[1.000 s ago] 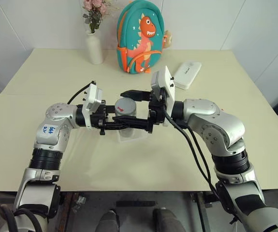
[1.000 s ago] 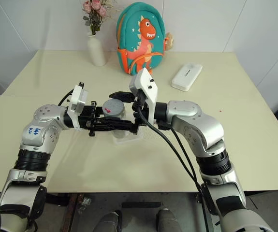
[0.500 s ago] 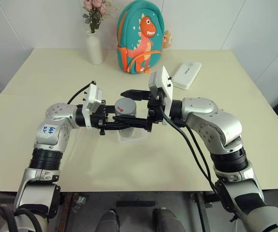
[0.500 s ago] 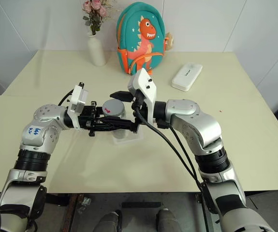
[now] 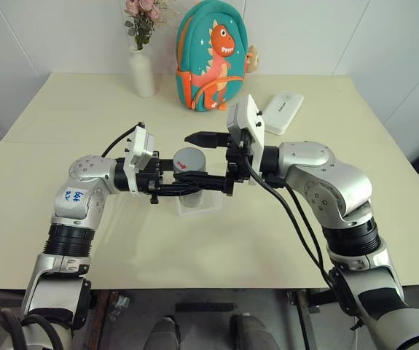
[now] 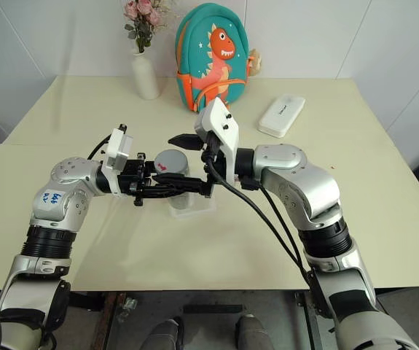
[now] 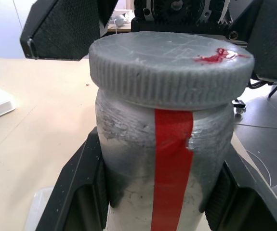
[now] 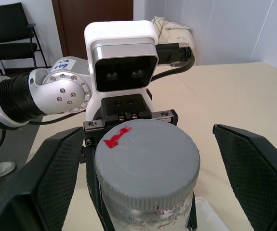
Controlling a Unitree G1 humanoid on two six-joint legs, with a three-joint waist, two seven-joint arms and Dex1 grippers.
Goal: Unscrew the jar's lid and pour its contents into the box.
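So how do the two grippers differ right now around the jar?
The left gripper is shut on the jar, pads clamping its body below the lid; the right gripper is open, fingers standing wide on either side of the lid without touching. The left comes in from the robot's left, the right from its right. Both point level, over the box.

Both arms have silver, rounded metal segments joined by black ribbed collars. The left arm (image 5: 85, 191) carries a white sticker with blue handwriting on its upper segment, and small screws dot its silver wrist housing. A white, boxy camera module with two dark lenses sits on each wrist. Black cables loop along the right arm (image 5: 324, 191). The fingers (image 8: 254, 166) are matte black, wedge-shaped and finely textured.
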